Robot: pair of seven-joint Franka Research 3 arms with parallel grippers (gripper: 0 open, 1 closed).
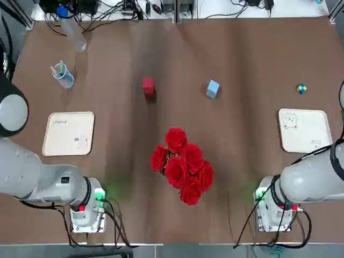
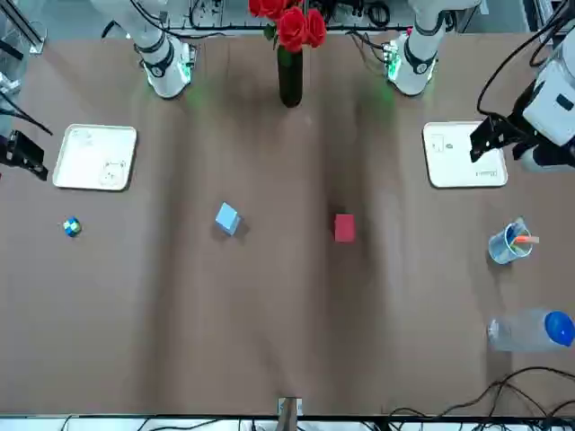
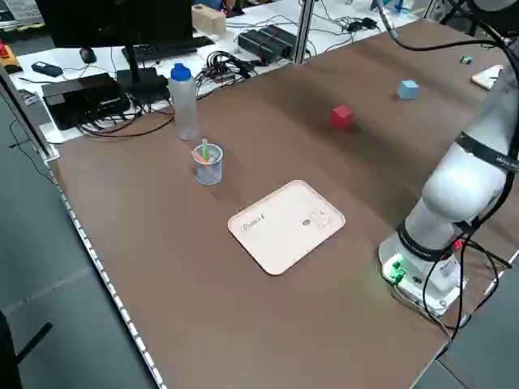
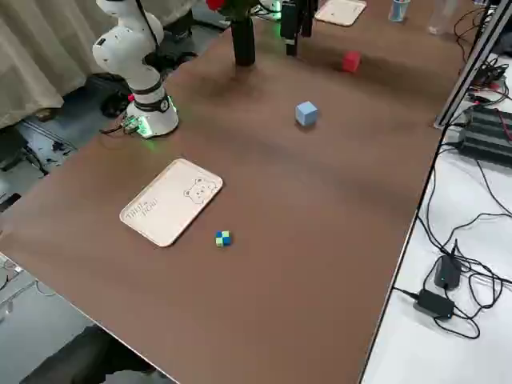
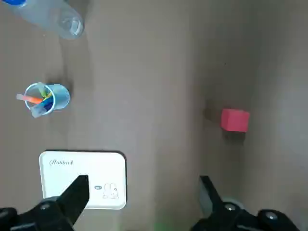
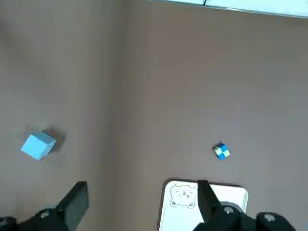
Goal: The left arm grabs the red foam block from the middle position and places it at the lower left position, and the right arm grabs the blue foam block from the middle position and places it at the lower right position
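Left gripper (image 5: 139,192) apart, red block (image 5: 235,120) ahead | right gripper (image 6: 139,195) apart, blue block (image 6: 38,145) ahead

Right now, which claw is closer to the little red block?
Left. The left claw hovers open high above the left white tray; the right claw is farther from the red block, high up on the other side of the table.

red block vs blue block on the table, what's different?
Colour: the red foam block is red, the blue foam block pale blue. Side: in the top view the red one lies on the left arm's half of the table, the blue one on the right arm's half. Pose: the red one sits roughly square to the table edges, the blue one is turned at an angle. Shared: both are small cubes resting free on the table, neither held.
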